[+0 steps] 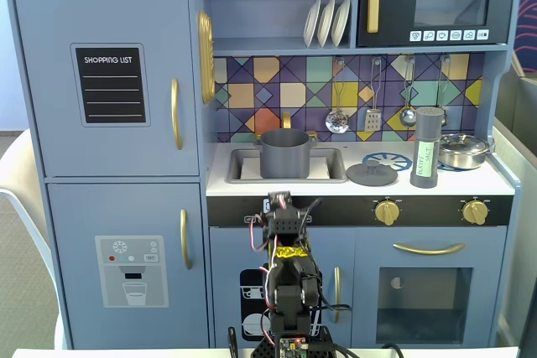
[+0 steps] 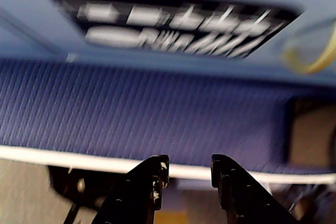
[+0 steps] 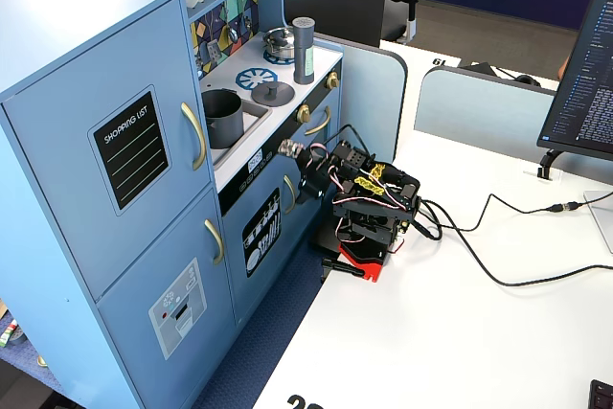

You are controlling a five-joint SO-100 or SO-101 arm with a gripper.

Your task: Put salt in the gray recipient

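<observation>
With our gripper (image 2: 186,167) narrowly parted and empty below the counter, we judge we must rise and reach right in a fixed view for the salt (image 1: 426,147), upright beside the lid (image 1: 372,173), well apart from the gray recipient (image 1: 286,153) sitting in the sink (image 1: 245,165).

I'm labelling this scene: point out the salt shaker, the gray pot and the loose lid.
salt shaker (image 1: 426,159), a fixed view, on its green label.
gray pot (image 1: 285,157), a fixed view, on its side wall.
lid (image 1: 372,175), a fixed view, on its flat top.
</observation>
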